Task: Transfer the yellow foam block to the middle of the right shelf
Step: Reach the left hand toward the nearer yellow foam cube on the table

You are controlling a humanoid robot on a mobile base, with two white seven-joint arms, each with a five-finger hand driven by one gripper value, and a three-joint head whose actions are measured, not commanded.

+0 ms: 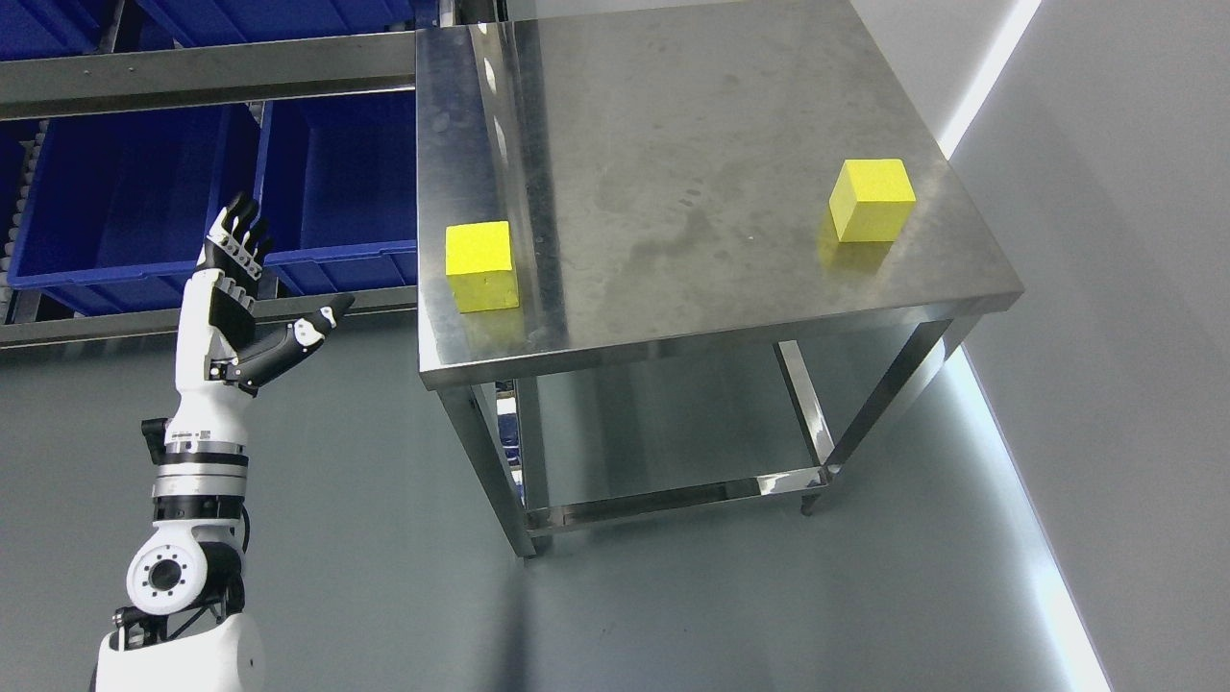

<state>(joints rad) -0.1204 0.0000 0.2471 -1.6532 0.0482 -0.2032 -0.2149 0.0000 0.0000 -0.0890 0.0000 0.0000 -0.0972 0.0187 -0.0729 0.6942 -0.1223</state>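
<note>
Two yellow foam blocks sit on a steel table (692, 173). One block (480, 266) is near the table's front left corner. The other block (872, 199) is near the right edge. My left hand (252, 288) is raised over the floor to the left of the table, well apart from the nearer block. Its fingers are spread, the thumb points toward the table, and it holds nothing. My right arm does not show.
Blue bins (144, 202) stand on a metal rack (192, 72) behind my left hand. The table has lower crossbars (663, 413). Grey floor lies in front and to the left. A pale wall (1105, 288) runs along the right.
</note>
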